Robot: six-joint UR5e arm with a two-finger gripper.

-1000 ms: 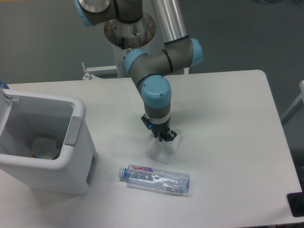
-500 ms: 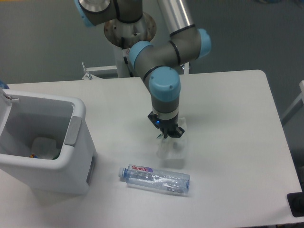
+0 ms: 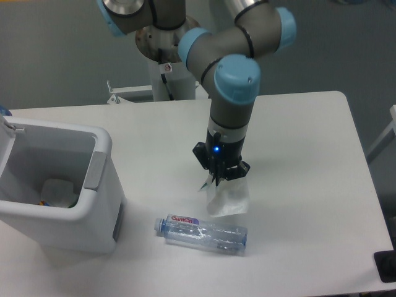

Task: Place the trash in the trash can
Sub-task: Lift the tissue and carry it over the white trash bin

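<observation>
Right of the trash can [image 3: 74,204]: gripper [image 3: 218,179], jaws pinching wrapper [image 3: 228,199], now raised; bottle [image 3: 201,232] lengthwise, cap toward can, unmoved.

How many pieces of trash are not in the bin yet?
2. The crumpled wrapper hangs from the gripper fingers, and the bottle lies on the table near the trash can. Something already lies inside the can.

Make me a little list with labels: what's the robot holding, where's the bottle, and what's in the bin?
pincer: shut on wrapper
wrapper: white, crumpled, hanging from the pincer above the table
bottle: lying on its side on the table, cap toward the bin, not touched
bin: at the left, lid open, something white already at the bottom
</observation>
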